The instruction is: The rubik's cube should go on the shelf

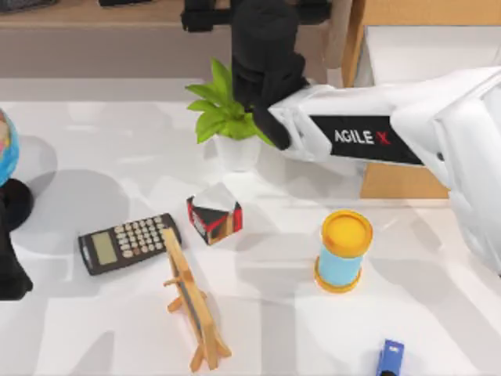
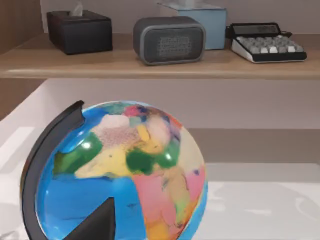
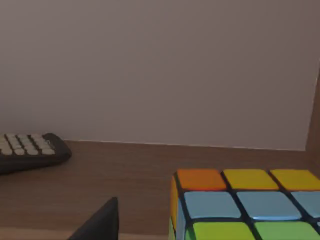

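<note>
The rubik's cube [image 3: 245, 205], with orange, yellow, blue and green tiles, sits over the brown wooden shelf [image 3: 125, 170] close to the back wall; its underside is out of frame. One dark finger [image 3: 100, 222] of my right gripper stands apart from the cube, with a gap between them. From above, my right gripper [image 1: 262, 35] reaches over the shelf [image 1: 94, 12] at the back middle, open. My left gripper [image 1: 9, 270] is parked at the table's left edge, its finger [image 2: 97, 225] in front of a globe, open.
A potted plant [image 1: 223, 110] stands just under the right arm. On the table are a black, red and white cube [image 1: 213, 215], a calculator [image 1: 129, 243], a wooden easel [image 1: 192, 301] and a yellow-topped cylinder [image 1: 344, 251]. A globe [image 2: 120, 170] stands far left.
</note>
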Available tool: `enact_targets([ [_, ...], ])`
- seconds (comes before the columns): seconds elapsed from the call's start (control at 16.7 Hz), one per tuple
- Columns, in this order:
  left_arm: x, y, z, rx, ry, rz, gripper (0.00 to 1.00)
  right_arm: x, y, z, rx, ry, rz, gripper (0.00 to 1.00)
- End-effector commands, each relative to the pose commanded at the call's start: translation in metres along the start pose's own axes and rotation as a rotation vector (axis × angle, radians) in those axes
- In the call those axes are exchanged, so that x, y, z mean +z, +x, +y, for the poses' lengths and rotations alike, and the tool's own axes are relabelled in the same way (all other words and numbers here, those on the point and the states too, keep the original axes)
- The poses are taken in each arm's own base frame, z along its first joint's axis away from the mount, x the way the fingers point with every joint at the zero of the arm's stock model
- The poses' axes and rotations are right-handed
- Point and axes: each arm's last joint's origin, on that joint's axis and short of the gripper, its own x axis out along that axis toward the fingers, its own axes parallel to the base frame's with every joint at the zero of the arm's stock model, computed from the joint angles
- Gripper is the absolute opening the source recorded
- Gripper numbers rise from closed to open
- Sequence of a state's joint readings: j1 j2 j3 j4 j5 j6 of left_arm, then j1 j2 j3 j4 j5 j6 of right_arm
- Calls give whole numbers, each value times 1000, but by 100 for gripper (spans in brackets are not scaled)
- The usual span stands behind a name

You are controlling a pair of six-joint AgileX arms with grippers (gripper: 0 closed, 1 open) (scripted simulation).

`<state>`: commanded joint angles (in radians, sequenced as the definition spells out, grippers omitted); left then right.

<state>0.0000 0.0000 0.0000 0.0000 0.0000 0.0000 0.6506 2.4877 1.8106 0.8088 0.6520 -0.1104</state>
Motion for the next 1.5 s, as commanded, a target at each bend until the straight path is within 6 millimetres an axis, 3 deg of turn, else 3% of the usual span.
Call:
enact_targets([
  [0.3, 0, 0, 0, 0, 0, 0, 100, 0, -44, -7, 101, -168, -50, 100],
  [0.54, 0, 0, 0, 0, 0, 0, 100, 2, -93, -34, 167, -369, -126, 100],
  [1.08, 0, 0, 0, 0, 0, 0, 100, -6, -202, -150, 131, -941, -246, 100],
  [1.32, 0, 0, 0, 0, 0, 0, 100, -25, -229, -200, 83, -1230, -151, 100],
  [1.5, 0, 0, 0, 0, 0, 0, 100, -45, -234, -230, 64, -1416, -10, 100],
])
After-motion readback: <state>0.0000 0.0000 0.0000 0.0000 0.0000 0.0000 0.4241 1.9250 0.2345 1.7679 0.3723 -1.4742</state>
